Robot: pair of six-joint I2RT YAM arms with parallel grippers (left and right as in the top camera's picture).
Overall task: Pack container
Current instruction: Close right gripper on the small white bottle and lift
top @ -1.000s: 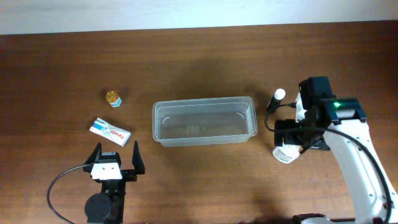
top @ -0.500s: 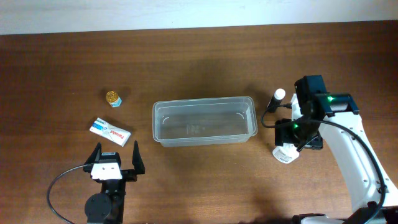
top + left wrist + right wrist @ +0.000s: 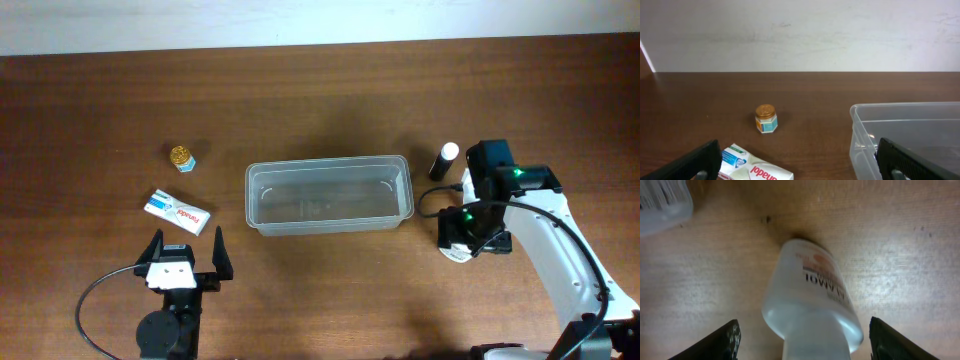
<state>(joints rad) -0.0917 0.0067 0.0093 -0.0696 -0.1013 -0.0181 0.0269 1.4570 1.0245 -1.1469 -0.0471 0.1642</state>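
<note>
We are at the pick-up step. At the lower right of the overhead view, the right gripper (image 3: 803, 330) straddles a white bottle (image 3: 810, 305), jaws partly open with a gap on each side, not yet gripping. The clear container (image 3: 328, 162) sits empty at centre. The left gripper (image 3: 188, 240), lower left, gapes wide and holds nothing. Next, we judge, the jaws must close, lift, and carry the bottle leftward.

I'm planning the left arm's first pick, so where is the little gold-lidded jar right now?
In the overhead view the gold-lidded jar stands at the left, well left of the container, just beyond the white and blue box.
</note>
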